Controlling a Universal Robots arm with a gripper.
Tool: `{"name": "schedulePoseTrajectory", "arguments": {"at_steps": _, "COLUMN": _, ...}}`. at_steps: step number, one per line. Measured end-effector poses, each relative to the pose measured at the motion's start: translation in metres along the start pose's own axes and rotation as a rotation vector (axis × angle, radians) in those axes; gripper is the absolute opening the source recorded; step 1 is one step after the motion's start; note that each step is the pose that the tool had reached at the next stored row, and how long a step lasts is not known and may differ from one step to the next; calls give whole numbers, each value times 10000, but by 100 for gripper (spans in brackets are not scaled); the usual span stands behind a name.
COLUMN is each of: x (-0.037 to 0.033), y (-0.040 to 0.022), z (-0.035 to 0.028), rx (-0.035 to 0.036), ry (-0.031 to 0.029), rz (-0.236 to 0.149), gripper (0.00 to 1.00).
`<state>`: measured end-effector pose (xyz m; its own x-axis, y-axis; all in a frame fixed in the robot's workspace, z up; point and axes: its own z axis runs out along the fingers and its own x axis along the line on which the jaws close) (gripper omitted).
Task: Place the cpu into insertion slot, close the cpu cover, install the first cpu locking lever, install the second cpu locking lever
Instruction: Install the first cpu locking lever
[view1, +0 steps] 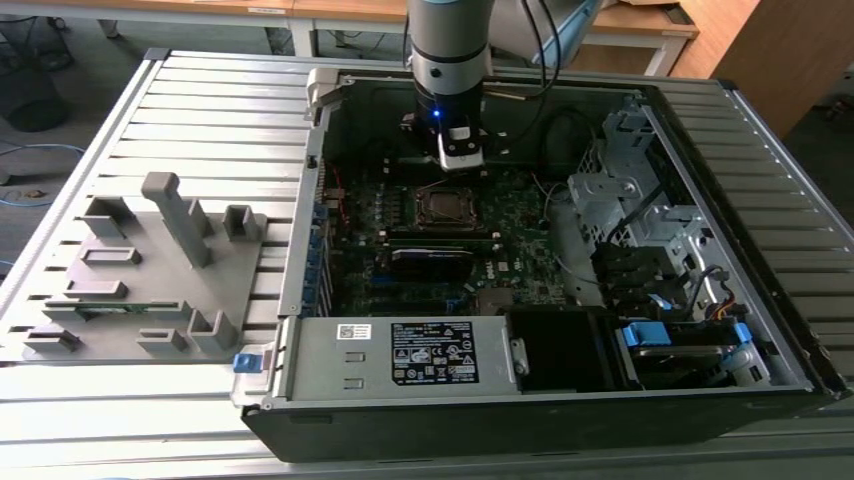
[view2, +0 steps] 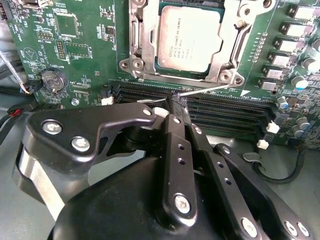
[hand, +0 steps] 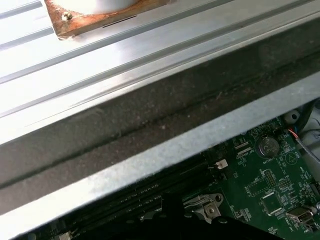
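Your small flat square grey-topped cpu (view2: 189, 37) already lies in the square metal-rimmed insertion slot (view1: 424, 208) on the dark green motherboard (view2: 75, 45). The thin silvery framed cpu cover (view2: 145, 45) lies flat over its edges, with the chip showing through the window. By my reading the placing and the closing are done, and the work now stands at a lever.

That explains where your black-fingered claw (view2: 173, 104) sits. It is just beside the socket's edge, over the long black memory slots (view2: 225, 112), with its tips at the free end of a thin silvery wire locking lever (view2: 205, 90). This lever runs aslant along that edge of the cover. The claw is narrow, fingers drawn together to a point. The wire meets the tips, but you cannot tell from here whether it is pinched between them or only pressed from the side. A narrow tip suits so slim a wire and such crowded surroundings.

In the exterior view your grey arm (view1: 447, 50) drops almost straight down into the open dark computer case (view1: 747, 200), which lies on the slatted aluminium counter (view1: 200, 110). The wrist points at the board, and the claw hangs low at the socket's far edge.
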<state>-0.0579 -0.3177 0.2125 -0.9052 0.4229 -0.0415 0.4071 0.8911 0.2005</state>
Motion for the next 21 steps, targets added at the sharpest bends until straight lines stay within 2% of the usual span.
{"name": "schedulePoseTrajectory", "arguments": {"at_steps": 4, "x": 1, "y": -3, "z": 18, "rx": -5, "ry": -14, "rz": -2, "gripper": 11}}
{"name": "schedulePoseTrajectory", "arguments": {"at_steps": 10, "x": 2, "y": -13, "z": 66, "rx": -9, "ry": -120, "rz": -24, "gripper": 11}}
{"name": "schedulePoseTrajectory", "arguments": {"at_steps": 15, "x": 3, "y": -14, "z": 66, "rx": -5, "ry": -122, "rz": -24, "gripper": 11}}
{"name": "schedulePoseTrajectory", "arguments": {"at_steps": 16, "x": 4, "y": -16, "z": 77, "rx": 7, "ry": -189, "rz": -38, "gripper": 11}}
{"name": "schedulePoseTrajectory", "arguments": {"at_steps": 21, "x": 4, "y": -18, "z": 92, "rx": 149, "ry": -321, "rz": -73, "gripper": 11}}
